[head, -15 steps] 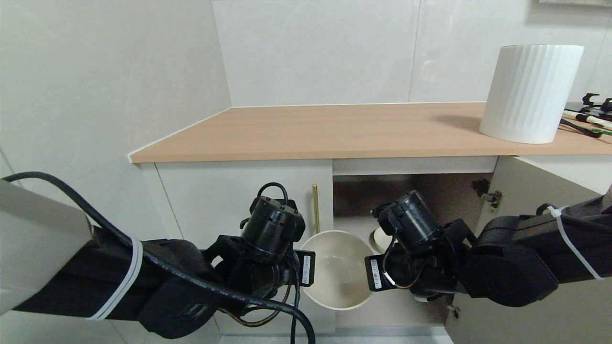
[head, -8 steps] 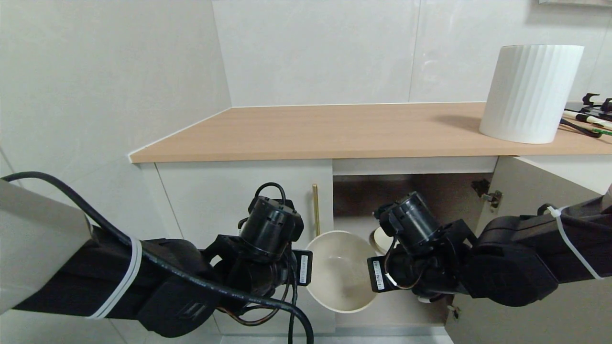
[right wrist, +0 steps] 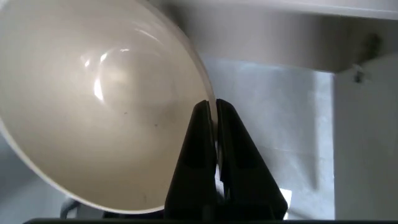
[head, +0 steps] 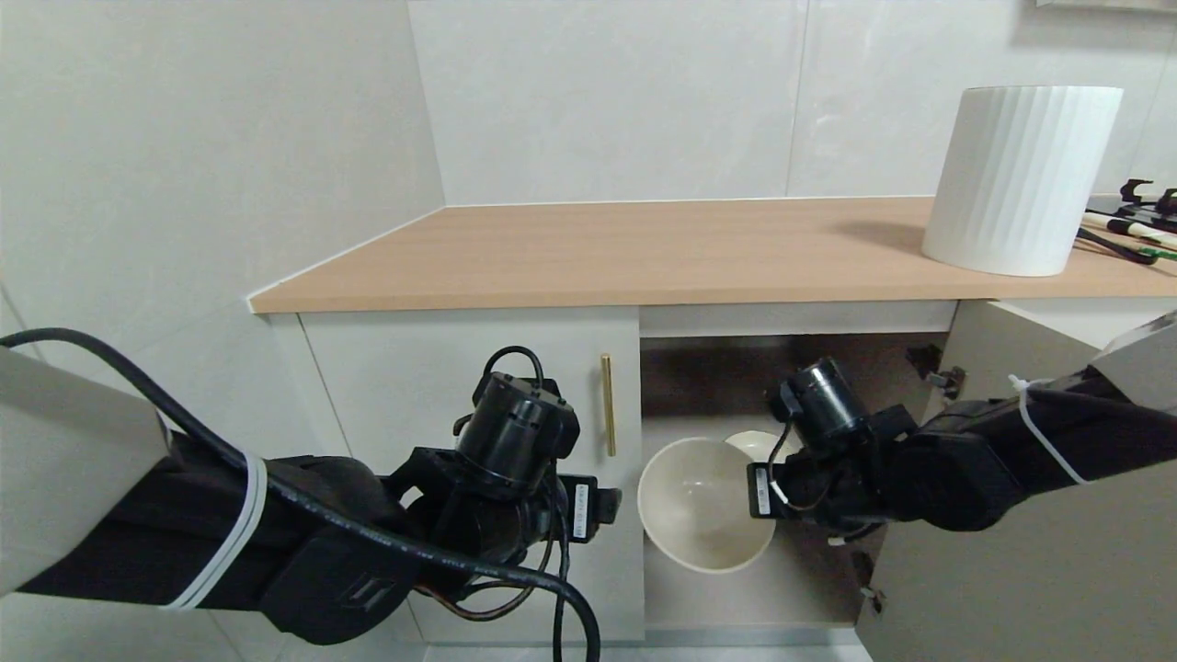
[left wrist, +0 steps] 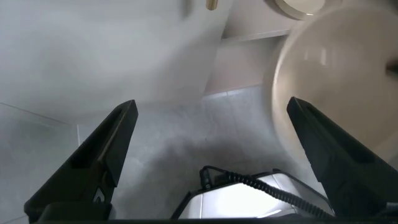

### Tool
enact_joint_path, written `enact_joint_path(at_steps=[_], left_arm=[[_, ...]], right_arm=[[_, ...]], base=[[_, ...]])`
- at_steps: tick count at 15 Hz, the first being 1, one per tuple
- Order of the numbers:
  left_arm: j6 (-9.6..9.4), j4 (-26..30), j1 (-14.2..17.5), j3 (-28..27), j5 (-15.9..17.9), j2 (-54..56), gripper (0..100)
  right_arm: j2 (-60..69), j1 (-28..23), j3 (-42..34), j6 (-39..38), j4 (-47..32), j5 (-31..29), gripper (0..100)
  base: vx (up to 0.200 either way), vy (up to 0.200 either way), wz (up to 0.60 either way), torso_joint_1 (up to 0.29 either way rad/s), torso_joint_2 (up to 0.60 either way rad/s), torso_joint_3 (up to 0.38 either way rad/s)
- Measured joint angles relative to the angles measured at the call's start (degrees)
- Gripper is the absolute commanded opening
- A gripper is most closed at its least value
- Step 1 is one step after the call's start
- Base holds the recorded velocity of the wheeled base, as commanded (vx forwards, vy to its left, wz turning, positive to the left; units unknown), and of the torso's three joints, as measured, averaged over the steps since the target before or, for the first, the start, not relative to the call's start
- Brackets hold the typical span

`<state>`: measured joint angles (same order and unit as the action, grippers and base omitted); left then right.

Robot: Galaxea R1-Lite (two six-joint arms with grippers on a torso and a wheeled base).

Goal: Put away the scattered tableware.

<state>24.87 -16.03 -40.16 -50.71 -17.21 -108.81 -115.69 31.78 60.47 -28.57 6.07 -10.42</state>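
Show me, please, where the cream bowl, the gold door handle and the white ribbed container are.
cream bowl (head: 704,504): head view, its inner wall.
gold door handle (head: 607,405): head view, middle of the bar.
white ribbed container (head: 1021,179): head view, middle of its side.

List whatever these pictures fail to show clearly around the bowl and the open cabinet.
1. Dish in the cabinet: head view, mostly behind the bowl; its kind is unclear.
2. Cabinet back corner: head view, hidden behind the right arm.
3. Items at the end of the counter: head view, cut by the edge, too small to name.
4. Bowl, left wrist view: blurred, cut by the edge.
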Motion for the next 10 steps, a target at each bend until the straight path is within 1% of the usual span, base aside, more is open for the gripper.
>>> enact_joint_path(at_steps=[1,3,8,10], left_arm=[[0.0,0.0,0.0,0.0,0.0,-0.1,100],[0.06,0.0,0.0,-0.1,0.0,-0.1,100],[0.06,0.0,0.1,-0.1,0.1,-0.1,100],[0.09,0.0,0.2,-0.1,0.1,-0.1,100]], right_arm=[[-1.6,-3.2,0.3,-1.4,5.5,-0.6,0],[-4.4,-7.6,0.6,-2.5,9.1,-1.3,0],[-11.6,-13.6,6.4,-5.5,9.9,-4.2,0],[-13.7,-14.6,8.3,-5.7,9.9,-4.3,0]], base=[[0.0,0.0,0.0,0.0,0.0,0.0],[0.0,0.0,0.0,0.0,0.0,0.0],[0.0,0.0,0.0,0.0,0.0,0.0],[0.0,0.0,0.0,0.0,0.0,0.0]])
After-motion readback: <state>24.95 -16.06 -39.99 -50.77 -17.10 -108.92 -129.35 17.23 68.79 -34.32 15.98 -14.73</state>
